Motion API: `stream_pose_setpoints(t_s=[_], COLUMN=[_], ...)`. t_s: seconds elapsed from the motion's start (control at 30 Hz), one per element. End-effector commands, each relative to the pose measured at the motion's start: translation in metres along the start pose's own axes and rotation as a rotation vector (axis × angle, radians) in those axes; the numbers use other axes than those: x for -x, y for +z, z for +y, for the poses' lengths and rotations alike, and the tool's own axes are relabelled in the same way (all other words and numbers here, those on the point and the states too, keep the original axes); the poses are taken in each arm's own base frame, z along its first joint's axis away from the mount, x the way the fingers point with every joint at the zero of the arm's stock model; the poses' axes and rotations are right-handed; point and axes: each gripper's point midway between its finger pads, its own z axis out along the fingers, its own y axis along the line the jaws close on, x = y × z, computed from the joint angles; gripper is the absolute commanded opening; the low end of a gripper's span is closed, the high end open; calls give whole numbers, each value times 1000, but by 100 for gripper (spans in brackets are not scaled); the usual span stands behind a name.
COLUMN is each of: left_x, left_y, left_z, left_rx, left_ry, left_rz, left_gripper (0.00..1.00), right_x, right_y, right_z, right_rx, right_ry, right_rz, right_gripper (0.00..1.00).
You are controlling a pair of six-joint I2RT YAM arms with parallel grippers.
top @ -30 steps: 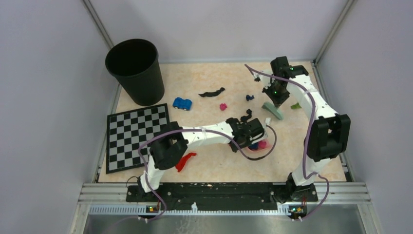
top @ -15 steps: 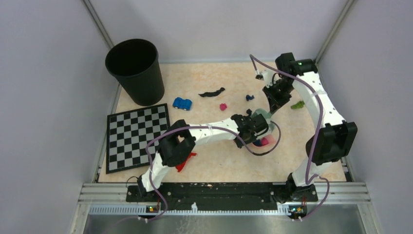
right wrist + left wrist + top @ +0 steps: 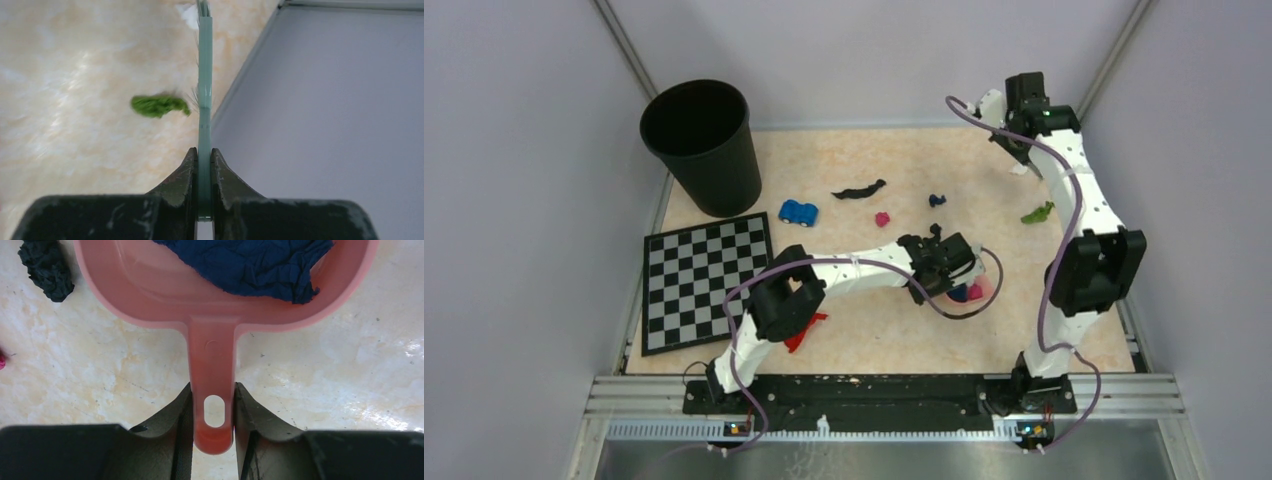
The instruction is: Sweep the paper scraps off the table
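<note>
A pink dustpan (image 3: pixel 150 295) lies on the table (image 3: pixel 894 330), and my left gripper (image 3: pixel 214 412) is shut on its handle. A dark blue paper scrap (image 3: pixel 250 262) lies inside the pan, and a black scrap (image 3: pixel 47 270) lies just outside its left rim. My right gripper (image 3: pixel 204 156) is shut on a thin teal brush (image 3: pixel 204 90), seen edge-on at the far right corner by the wall. A green scrap (image 3: pixel 159 105) lies in front of the brush. A black strip (image 3: pixel 859 190), a magenta scrap (image 3: pixel 883 219), a dark blue scrap (image 3: pixel 937 200) and a red scrap (image 3: pixel 804 330) lie loose on the table.
A black bin (image 3: pixel 702 145) stands at the back left. A chequered board (image 3: pixel 707 280) lies in front of it, with a small blue toy car (image 3: pixel 798 212) beside its far corner. Grey walls close in the table on both sides.
My right arm swung the brush away from the dustpan, back to the far right corner. The left gripper and the dustpan shifted slightly right.
</note>
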Motion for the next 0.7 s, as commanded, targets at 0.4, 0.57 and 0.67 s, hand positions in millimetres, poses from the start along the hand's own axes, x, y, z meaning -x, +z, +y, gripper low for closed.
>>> stream_pose_setpoints(t_s=[0.4,0.57,0.67], left_x=[7,3,2], left_y=[-41,-37,-35], left_z=[7,11,15], left_rx=[7,4,9], left_ry=[-69,-71,-69], left_rz=[-47,-27,-13], left_gripper=[0,0,0], right_x=[38,9,-11], right_y=[132,103,76], right_z=[-31,20,52], right_rx=[-109,90,184], right_ry=[-248,-271,-275], right_rz=[18,38,54], right_gripper=[0,0,0])
